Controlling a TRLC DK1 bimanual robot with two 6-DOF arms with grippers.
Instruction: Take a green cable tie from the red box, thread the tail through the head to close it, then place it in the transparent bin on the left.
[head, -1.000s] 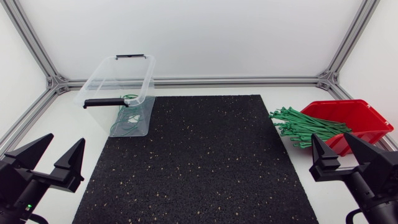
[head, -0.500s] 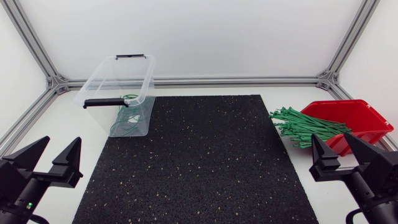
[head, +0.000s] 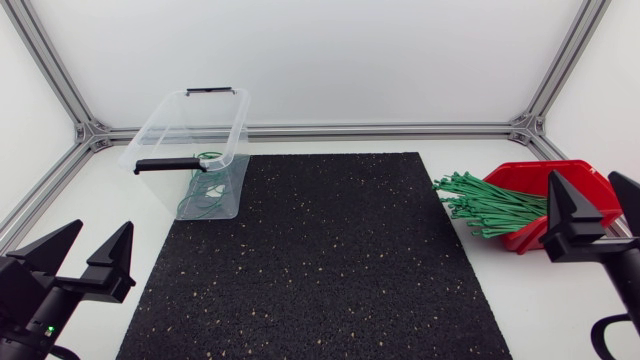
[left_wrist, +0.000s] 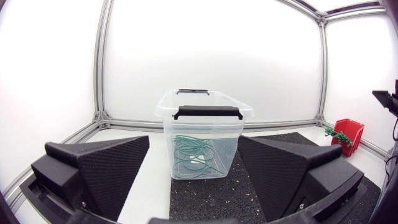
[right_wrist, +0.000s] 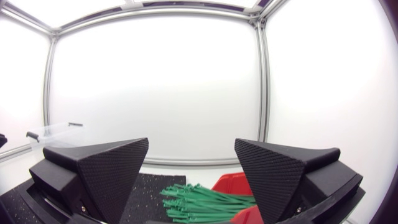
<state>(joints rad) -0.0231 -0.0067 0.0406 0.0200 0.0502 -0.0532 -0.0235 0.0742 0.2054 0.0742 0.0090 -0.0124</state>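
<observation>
Beside the mat (head: 320, 250), green cable ties (head: 485, 205) jut leftward from red box (head: 520, 175) (left claw (head: 100, 228), right claw (head: 585, 178) agape).

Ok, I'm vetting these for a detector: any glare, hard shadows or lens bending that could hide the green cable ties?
Head view: even light, no hard shadows; the bundle of green plastic cable ties at the red plastic box stands out. Left wrist view: fisheye bows the frame posts; the transparent plastic bin shows little glare, looped ties inside visible. Right wrist view: same bowing.

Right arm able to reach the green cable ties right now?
Probably yes: the right gripper is open beside the cable ties, which spill from the red box with nothing over them.
</observation>
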